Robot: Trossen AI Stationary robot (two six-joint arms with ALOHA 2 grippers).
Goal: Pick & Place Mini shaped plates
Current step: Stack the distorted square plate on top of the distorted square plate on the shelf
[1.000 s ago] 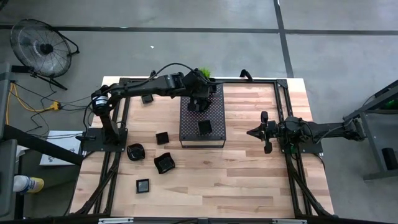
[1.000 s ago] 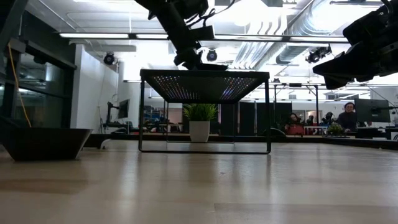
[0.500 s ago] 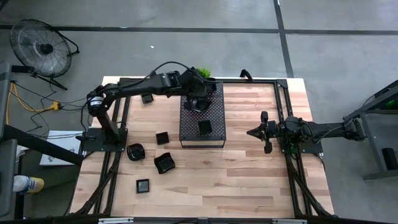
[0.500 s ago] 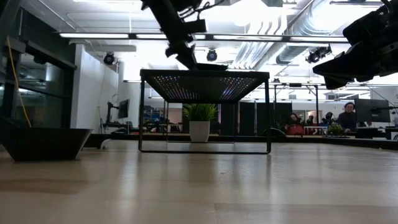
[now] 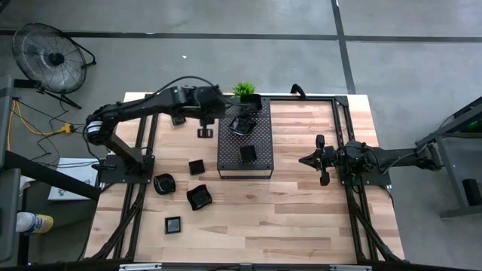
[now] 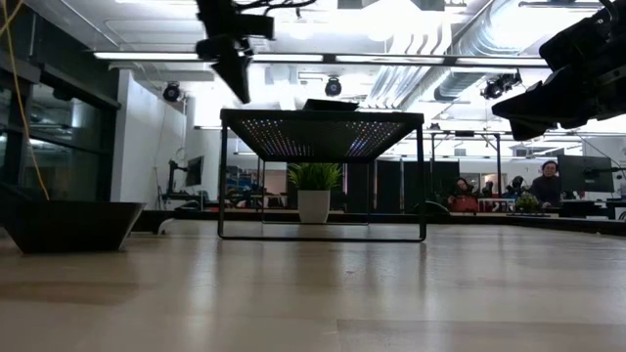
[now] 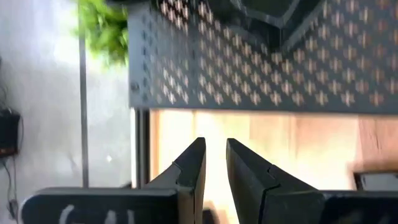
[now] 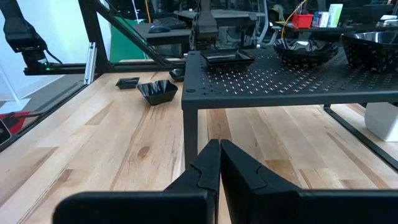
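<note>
Several glossy black mini plates are in view. Three sit on the perforated tray [image 5: 245, 143]: a wavy one [image 5: 243, 123], a square one [image 5: 248, 154] and one at its far end [image 5: 250, 102]. Others lie on the table to the tray's left [image 5: 196, 166] [image 5: 163, 183] [image 5: 199, 197] [image 5: 173, 223] [image 5: 178, 118]. My left gripper [image 5: 205, 131] [image 6: 239, 90] hangs just left of the tray's far part, above the table. Its fingers [image 7: 214, 149] stand a narrow gap apart and hold nothing. My right gripper [image 5: 305, 159] [image 8: 219, 146] waits right of the tray, shut and empty.
The tray stands on thin legs [image 6: 221, 176] above the table. A small green plant in a white pot [image 5: 243, 90] [image 6: 313, 191] stands at the table's far edge behind it. Bare wood [image 5: 301, 218] lies near and right of the tray. A fan [image 5: 49, 56] stands on the floor.
My left gripper has moved from above the far part of the tray toward the table's left edge and now hangs clear of the tray's left side. The wavy plate stays on the tray where the gripper had been.
</note>
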